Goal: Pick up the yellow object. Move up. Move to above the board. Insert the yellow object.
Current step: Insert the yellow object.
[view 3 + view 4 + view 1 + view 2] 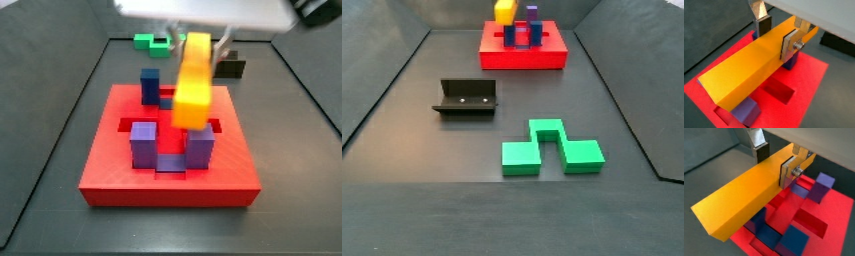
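Above the board (120, 178), clear of its top face: the yellow object (195, 82), a long plain yellow-orange bar with flat faces and square ends, no notches. In both wrist views it runs lengthwise away from the gripper (778, 34), the fingers (791, 42) clamped on its two long sides near the middle; silver plates with dark pads pressed flat against the yellow (747, 195).

Side view, left to right: a blue-purple post (142, 141) at the board's near edge, a second post (201, 146) beside it, a third post (151, 84) further back. The bar hangs about level over the posts, its near end just above the right-hand near post, not touching as far as can be told. Red slab is square, with recessed slots (781, 92) showing darker red.

On the dark worktop (422, 200), left to right: the fixture (466, 97) well apart from the board (523, 56); a green notched block (549, 146) nearer the camera, right of the fixture. The black fixture (231, 68) lies behind the board, beside another view of the green block (156, 43). In this side view only the bar's near end (505, 12) shows, at the frame's top edge.
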You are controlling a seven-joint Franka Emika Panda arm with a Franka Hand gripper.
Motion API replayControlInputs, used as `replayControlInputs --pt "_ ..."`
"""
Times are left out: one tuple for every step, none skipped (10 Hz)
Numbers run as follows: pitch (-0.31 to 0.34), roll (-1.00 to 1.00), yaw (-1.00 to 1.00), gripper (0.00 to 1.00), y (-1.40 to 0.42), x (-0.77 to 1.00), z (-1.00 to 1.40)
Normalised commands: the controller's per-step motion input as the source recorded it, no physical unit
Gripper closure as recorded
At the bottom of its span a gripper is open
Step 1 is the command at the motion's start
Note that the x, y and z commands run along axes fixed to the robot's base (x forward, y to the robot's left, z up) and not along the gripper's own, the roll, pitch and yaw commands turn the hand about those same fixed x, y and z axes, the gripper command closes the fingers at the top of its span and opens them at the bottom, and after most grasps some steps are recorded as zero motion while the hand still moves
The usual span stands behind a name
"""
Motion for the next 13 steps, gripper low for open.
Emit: replayControlInputs --pt "-0.044 -0.03 -0.3 1.0 -0.1 -0.56 -0.21" --pt "-0.186 -0.11 -0.31 1.0 -0.13 -0.61 0.0" --pt "-0.246 -0.14 -0.07 1.0 -0.03 -0.37 0.0" --pt "-0.229 -0.15 0.05 1.0 0.0 -0.14 0.01" --pt "-0.167 -0.1 0.21 1.0 0.0 -0.04 0.0" --pt "-0.101 -0.06 0.36 1.0 0.0 0.0 0.0" --pt "-0.036 0.0 0.53 1.0 0.0 0.0 0.0" --pt "0.0 0.0 0.61 1.0 0.0 0.02 -0.01" --pt "0.0 0.0 0.56 1.0 0.0 0.0 -0.01" --pt "-0.059 0.0 0.23 1.0 -0.09 -0.05 0.0" --pt "-0.046 0.01 0.12 1.0 -0.06 -0.13 -0.06" --pt "-0.047 0.01 0.16 1.0 -0.03 -0.14 -0.11" --pt "-0.059 0.02 0.2 1.0 -0.02 -0.16 -0.12"
